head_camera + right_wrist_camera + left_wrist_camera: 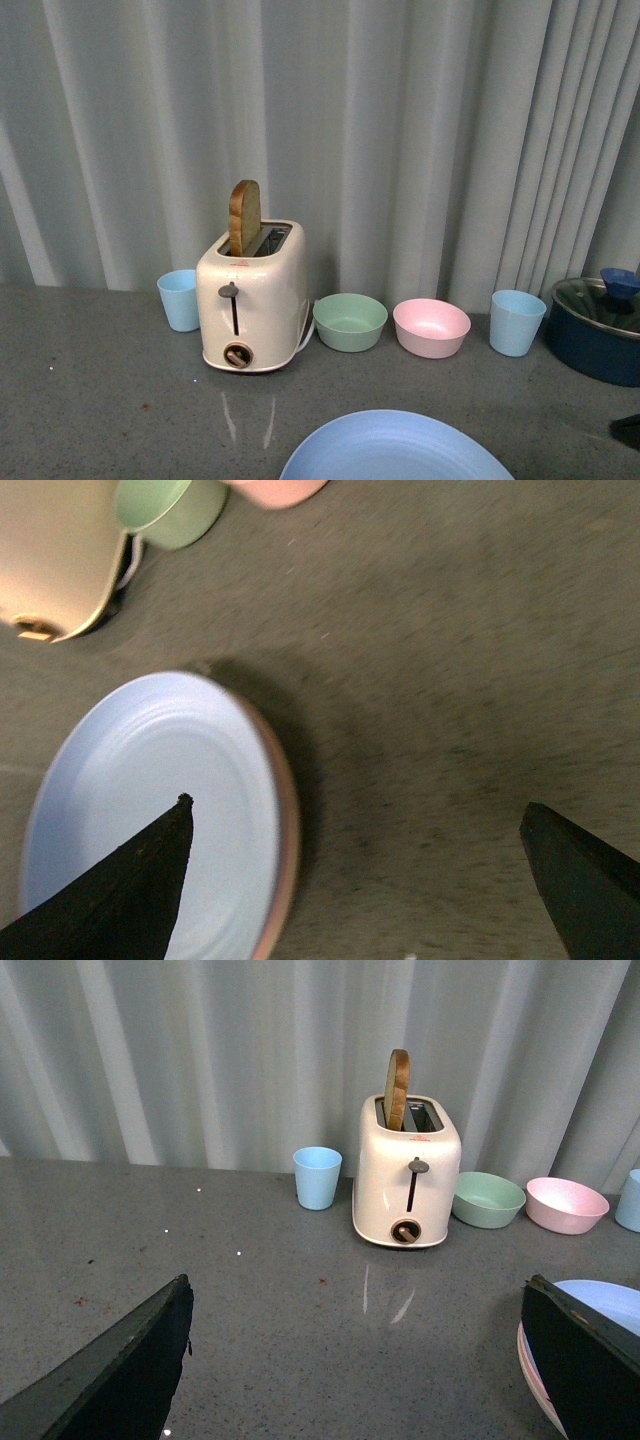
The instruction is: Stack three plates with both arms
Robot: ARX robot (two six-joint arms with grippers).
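Hovering above the grey table, the right end effector hangs wide open with nothing between its fingers, and the left end effector is spread just as wide, empty too. Front and centre sits the light blue plate, already resting on a pink plate; the cream one I can't see. Light, stiff, smooth plastic, I'd say: pinch at the rim, gently.
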